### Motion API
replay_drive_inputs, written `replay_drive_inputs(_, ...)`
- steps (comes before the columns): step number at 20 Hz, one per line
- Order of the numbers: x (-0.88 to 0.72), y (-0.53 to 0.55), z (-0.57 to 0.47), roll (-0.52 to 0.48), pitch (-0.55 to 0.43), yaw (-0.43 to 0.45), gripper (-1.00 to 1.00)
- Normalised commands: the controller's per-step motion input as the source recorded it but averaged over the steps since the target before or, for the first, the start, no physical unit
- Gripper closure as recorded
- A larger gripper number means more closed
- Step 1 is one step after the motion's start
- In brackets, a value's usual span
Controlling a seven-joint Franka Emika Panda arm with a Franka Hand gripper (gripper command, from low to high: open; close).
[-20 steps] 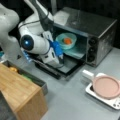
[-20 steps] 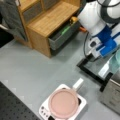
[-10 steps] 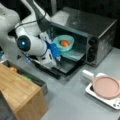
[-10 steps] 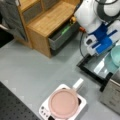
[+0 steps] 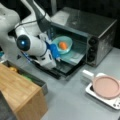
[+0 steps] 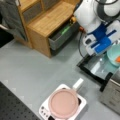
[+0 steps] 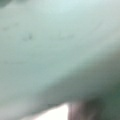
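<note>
Wrist view shows only pale teal bowl [image 7: 50,50] surface, pressed close. In both front views the claw [image 5: 57,52] sits at the rim of the bowl [image 6: 114,53]; whether it is clenched on that rim I cannot tell. The bowl, at the toaster oven [image 5: 95,30] mouth above the open door [image 5: 67,65], looks light, stiff and smooth, best pinched at its rim. It holds an orange piece [image 5: 63,45]. A pink pan [image 5: 106,87] rests on a white hotplate [image 6: 47,110] on the grey desk [image 6: 30,70].

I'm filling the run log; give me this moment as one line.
gripper: at teal bowl rim | bowl: holds orange item, at open toaster oven | pink pan: on white hotplate
</note>
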Motion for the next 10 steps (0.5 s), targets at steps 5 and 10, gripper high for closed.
replay_drive_inputs(5,0.19,-0.16,-0.07,-0.013,0.036,0.173,-1.00)
replay_drive_inputs(10,0.18,-0.15,-0.07,-0.011,0.040,0.172,-1.00)
